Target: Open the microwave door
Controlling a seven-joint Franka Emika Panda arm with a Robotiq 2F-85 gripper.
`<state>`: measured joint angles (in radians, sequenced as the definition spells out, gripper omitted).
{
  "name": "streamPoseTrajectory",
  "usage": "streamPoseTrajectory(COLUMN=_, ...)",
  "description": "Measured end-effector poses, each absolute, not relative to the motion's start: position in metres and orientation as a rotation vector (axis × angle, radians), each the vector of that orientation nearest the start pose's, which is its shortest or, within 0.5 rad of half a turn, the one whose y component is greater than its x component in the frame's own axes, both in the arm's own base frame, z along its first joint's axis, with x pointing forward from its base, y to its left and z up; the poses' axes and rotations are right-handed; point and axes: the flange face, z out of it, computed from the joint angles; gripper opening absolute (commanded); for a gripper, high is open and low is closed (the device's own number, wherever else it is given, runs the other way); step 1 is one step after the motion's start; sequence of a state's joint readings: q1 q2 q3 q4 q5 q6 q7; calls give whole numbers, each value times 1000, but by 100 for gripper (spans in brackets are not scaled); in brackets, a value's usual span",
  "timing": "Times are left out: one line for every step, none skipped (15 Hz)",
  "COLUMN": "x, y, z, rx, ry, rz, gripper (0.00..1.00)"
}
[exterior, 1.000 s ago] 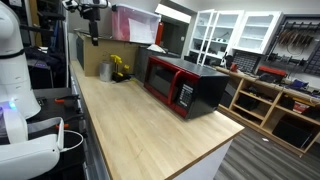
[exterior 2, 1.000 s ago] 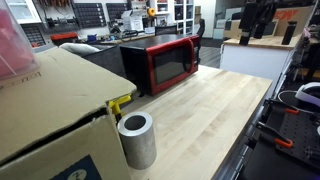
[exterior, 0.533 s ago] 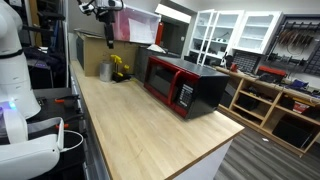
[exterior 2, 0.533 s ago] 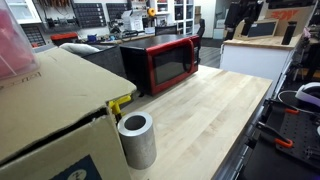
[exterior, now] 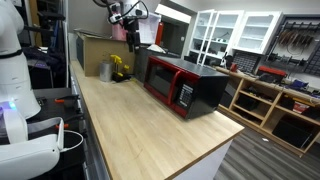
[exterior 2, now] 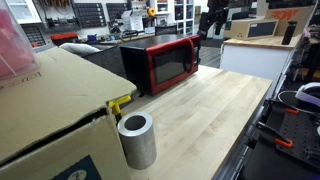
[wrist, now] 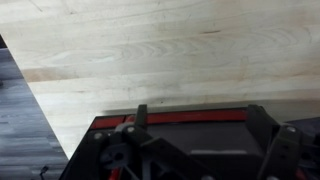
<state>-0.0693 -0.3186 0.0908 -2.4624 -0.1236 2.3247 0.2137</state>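
While the arm hangs high over the bench (exterior: pixel 140 135), I see its fingers (exterior: pixel 131 34) in the upper middle of an exterior view, above and to the left of the microwave (exterior: pixel 195 85), well clear of it and touching nothing. In the opposite exterior view the fingers (exterior 2: pixel 213 20) show as a dark shape at the upper right, again above and to the right of the microwave (exterior 2: pixel 160 60).

From the wrist view, the two fingers (wrist: pixel 140 115) rise from the bottom edge, spread apart with the microwave's dark top showing between them and bare bench (wrist: pixel 170 50) beyond. A red strip runs across between them low in the frame. It belongs to the oven.

The microwave stands on the bench at centre right of the frame, its black top glossy. The microwave door (exterior: pixel 163 80) lies shut, flush with the red front, its dark window facing the open bench; the door (exterior 2: pixel 168 63) looks the same from the opposite side.

A cardboard box (exterior: pixel 95 48) stands left of the oven at the back of the bench, with a grey tube (exterior: pixel 104 70) and a yellow object (exterior: pixel 120 67) just in front of it. The same box (exterior 2: pixel 50 110) fills the lower left of the opposite view, the tube (exterior 2: pixel 137 140) upright beside it.
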Motion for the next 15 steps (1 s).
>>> streamPoseTrajectory(x=468, y=6, z=428, rx=-3233, ry=177, rz=-308, gripper=100)
streamPoseTrajectory(x=483, y=4, z=426, rx=-3241, ry=156, rz=-306, gripper=100)
streamPoseTrajectory(x=498, y=1, z=423, rx=-3249, ry=139, rz=-302, gripper=100)
streamPoseTrajectory(x=512, y=-2, z=420, rx=-3258, ry=121, rz=-299, gripper=100)
streamPoseTrajectory(x=525, y=-7, z=416, rx=-3268, ry=104, rz=-294, gripper=100)
streamPoseTrajectory(x=538, y=-13, z=412, rx=-3280, ry=89, rz=-290, gripper=100)
streamPoseTrajectory(x=549, y=-19, z=407, rx=-3293, ry=70, rz=-282, gripper=100)
streamPoseTrajectory(x=560, y=-26, z=402, rx=-3310, ry=53, rz=-274, gripper=100)
streamPoseTrajectory(x=569, y=-35, z=396, rx=-3330, ry=36, rz=-265, gripper=100)
streamPoseTrajectory(x=578, y=-43, z=390, rx=-3349, ry=28, rz=-255, gripper=100)
streamPoseTrajectory(x=585, y=-51, z=383, rx=-3366, ry=22, rz=-243, gripper=100)
streamPoseTrajectory(x=592, y=-59, z=377, rx=-3383, ry=14, rz=-231, gripper=100)
streamPoseTrajectory(x=598, y=-67, z=371, rx=-3399, ry=8, rz=-220, gripper=100)
streamPoseTrajectory(x=603, y=-75, z=366, rx=-3411, ry=5, rz=-208, gripper=100)
streamPoseTrajectory(x=608, y=-83, z=361, rx=-3420, ry=-5, rz=-196, gripper=100)
